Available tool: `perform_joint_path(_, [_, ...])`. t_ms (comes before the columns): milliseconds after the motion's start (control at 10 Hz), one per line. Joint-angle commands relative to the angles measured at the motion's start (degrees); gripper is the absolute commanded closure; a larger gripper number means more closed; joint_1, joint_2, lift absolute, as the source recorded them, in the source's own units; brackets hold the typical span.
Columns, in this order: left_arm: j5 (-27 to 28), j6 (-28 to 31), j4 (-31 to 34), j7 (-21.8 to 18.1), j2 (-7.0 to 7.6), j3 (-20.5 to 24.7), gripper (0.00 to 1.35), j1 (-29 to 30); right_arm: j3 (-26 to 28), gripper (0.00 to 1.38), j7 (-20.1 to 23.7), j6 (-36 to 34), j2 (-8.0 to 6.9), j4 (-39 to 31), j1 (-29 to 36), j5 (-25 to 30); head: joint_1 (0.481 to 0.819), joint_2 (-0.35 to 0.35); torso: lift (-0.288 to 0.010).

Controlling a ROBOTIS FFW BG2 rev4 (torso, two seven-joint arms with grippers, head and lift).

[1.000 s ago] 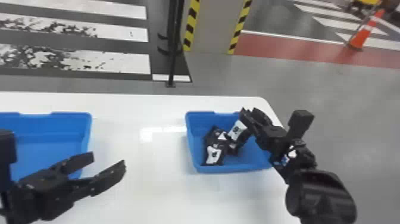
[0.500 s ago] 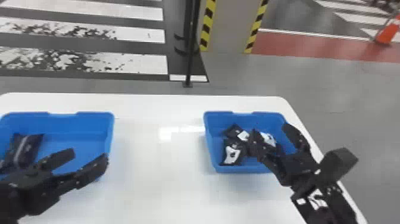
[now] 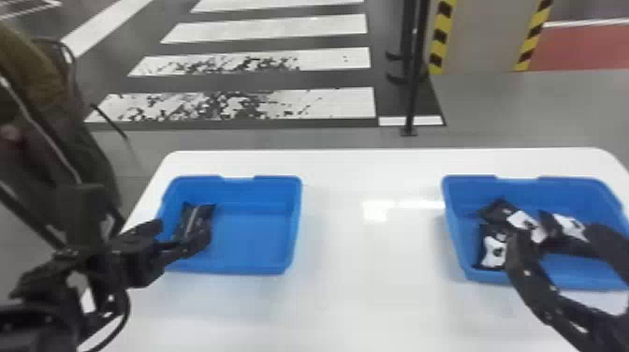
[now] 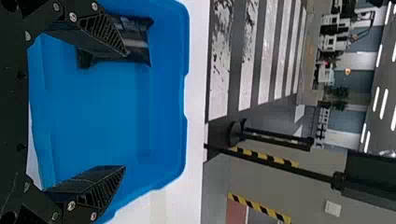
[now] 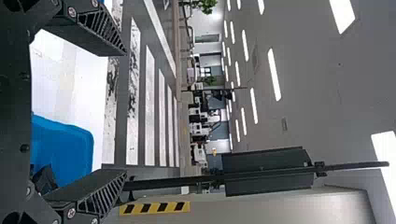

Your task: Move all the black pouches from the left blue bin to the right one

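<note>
In the head view my left gripper point(image 3: 180, 235) is over the left part of the left blue bin point(image 3: 252, 234), open, beside a black pouch point(image 3: 193, 216). The left wrist view has the open left gripper point(image 4: 125, 111), one finger overlapping the pouch point(image 4: 136, 41), with the left bin point(image 4: 107, 107) behind. Over the right blue bin point(image 3: 454, 224), my right gripper point(image 3: 559, 243) is open in the head view. Several black pouches point(image 3: 491, 250) with white labels lie there, partly hidden by its fingers. In the right wrist view the open right gripper point(image 5: 123, 112) has the right bin point(image 5: 70, 147) behind.
Both bins stand on a white table point(image 3: 369, 262), a wide stretch of tabletop between them. Past its far edge, a black post point(image 3: 414, 84) rises from the floor beside a pillar with yellow-black stripes point(image 3: 440, 37).
The head view has swung left, bringing the left bin and its pouch fully into view. The left gripper now overlaps that bin's left side. The right gripper's fingers appear more widely spread over the right bin.
</note>
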State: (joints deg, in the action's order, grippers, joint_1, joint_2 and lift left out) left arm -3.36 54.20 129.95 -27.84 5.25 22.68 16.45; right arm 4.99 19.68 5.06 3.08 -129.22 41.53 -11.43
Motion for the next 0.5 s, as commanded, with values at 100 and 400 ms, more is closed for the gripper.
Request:
perform_joint_path(100, [3.47,2.05,-6.27,0.16,1.34,0.63,0.19,-5.49,-0.42,0.13,0.80,0.00,0.44,-4.44,4.87,-0.80,0.695,0.222,-0.140])
perform_joint_path(400, [6.79,2.89,-14.00,0.51,1.69,0.75,0.19,-10.69,-0.99,0.14,0.89,-0.42,0.53,-4.16,5.29,-1.71,0.695,0.282,-0.140])
